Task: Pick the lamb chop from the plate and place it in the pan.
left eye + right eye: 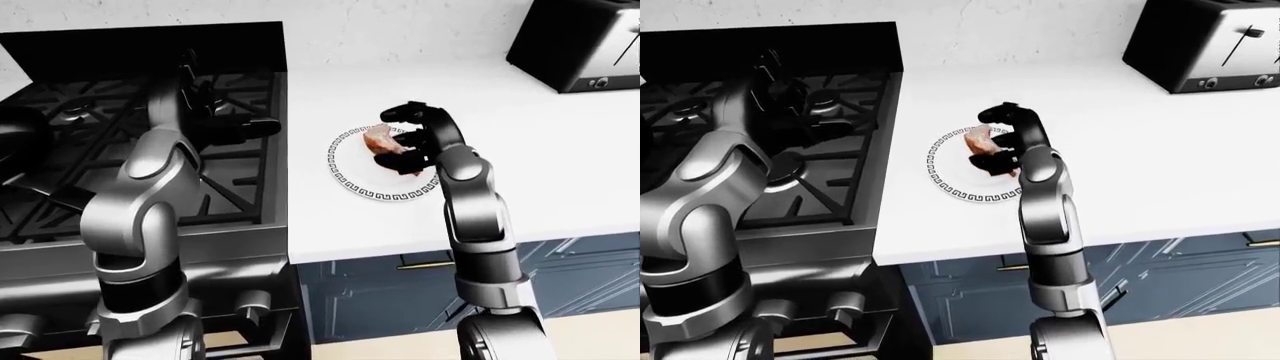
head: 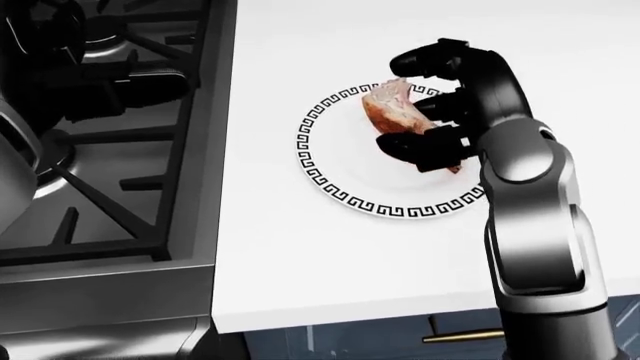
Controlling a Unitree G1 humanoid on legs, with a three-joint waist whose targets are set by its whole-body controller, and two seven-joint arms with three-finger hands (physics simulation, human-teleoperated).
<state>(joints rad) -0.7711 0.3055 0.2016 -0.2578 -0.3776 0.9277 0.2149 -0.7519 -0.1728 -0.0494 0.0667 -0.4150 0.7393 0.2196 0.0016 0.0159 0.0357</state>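
Observation:
The lamb chop (image 2: pixel 392 106) lies on the upper right part of a white plate (image 2: pixel 335 187) with a black key-pattern rim, on the white counter. My right hand (image 2: pixel 400 105) curls over it from the right: upper fingers (image 2: pixel 425 58) arch above the meat and the thumb (image 2: pixel 420 150) presses below, hiding the bones. The fingers close round the chop, which still rests on the plate. A dark pan (image 1: pixel 18 139) sits at the stove's far left. My left hand (image 1: pixel 250 124) hovers open over the burners.
The black gas stove (image 1: pixel 230 187) with iron grates fills the left side, its edge flush with the counter (image 2: pixel 330 262). A black toaster (image 1: pixel 585 45) stands at the top right. Blue cabinets (image 1: pixel 400 292) lie below the counter's near edge.

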